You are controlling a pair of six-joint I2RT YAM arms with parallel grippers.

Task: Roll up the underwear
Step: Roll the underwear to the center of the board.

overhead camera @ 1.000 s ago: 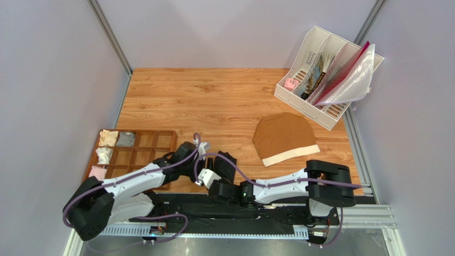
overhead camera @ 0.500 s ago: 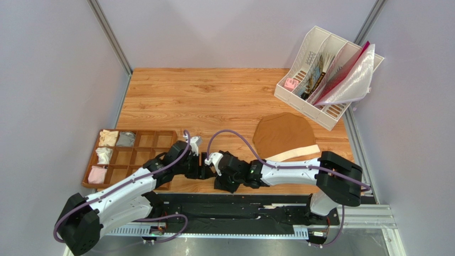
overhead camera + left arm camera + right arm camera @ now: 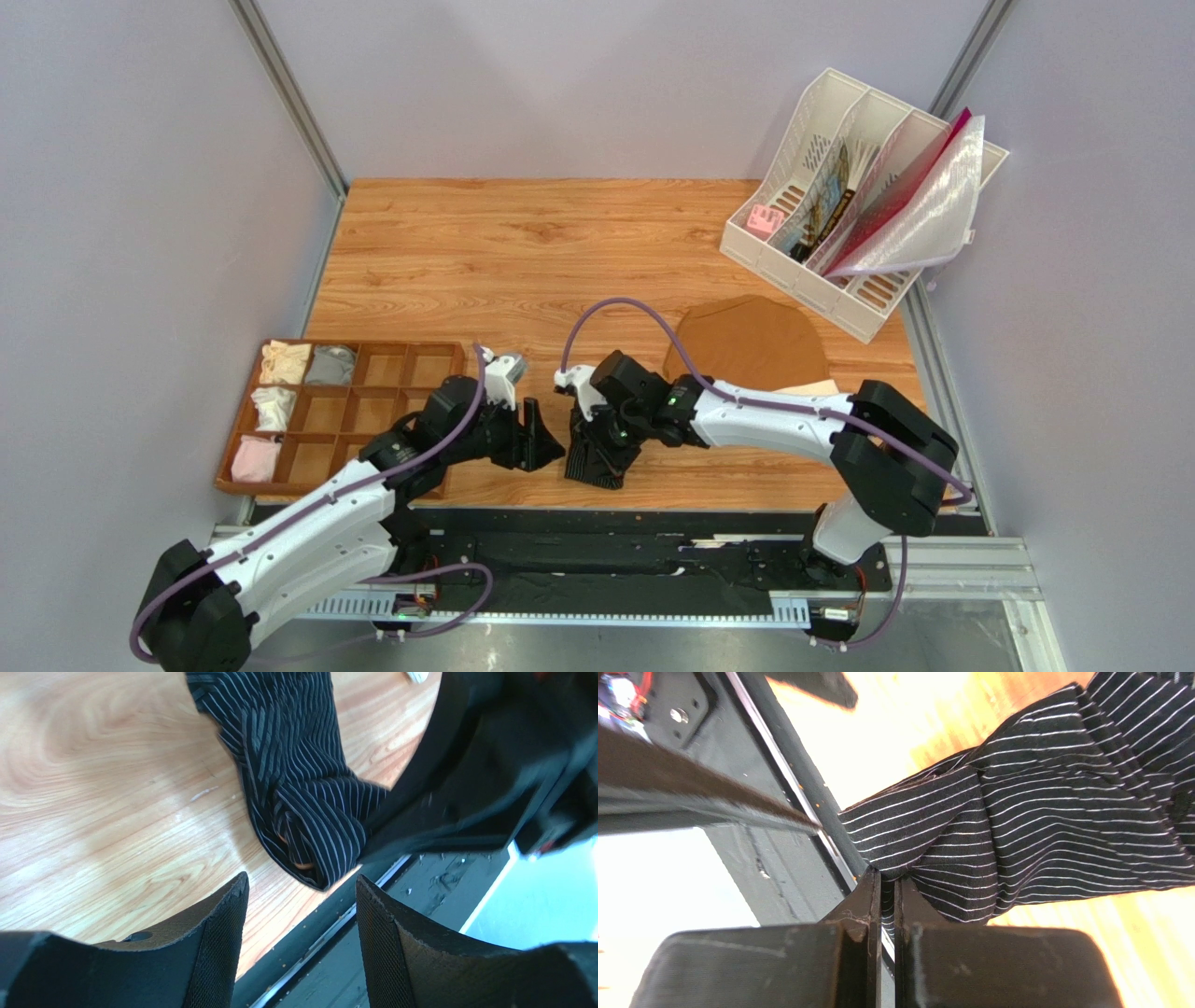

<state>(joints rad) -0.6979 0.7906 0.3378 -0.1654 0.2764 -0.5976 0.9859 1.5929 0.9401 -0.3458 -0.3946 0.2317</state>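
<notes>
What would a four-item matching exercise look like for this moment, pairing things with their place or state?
Things:
1. left gripper
2. right gripper
3. brown briefs
4. file rack

Place or state:
A. far right corner of the table
B. fingers shut on the underwear
C. fingers apart
D. lying flat

Pairs: 1-C, 2-B, 3-D, 4-A

Arms (image 3: pixel 302 525) — white links, blk joints — purple cables (image 3: pixel 603 305).
</notes>
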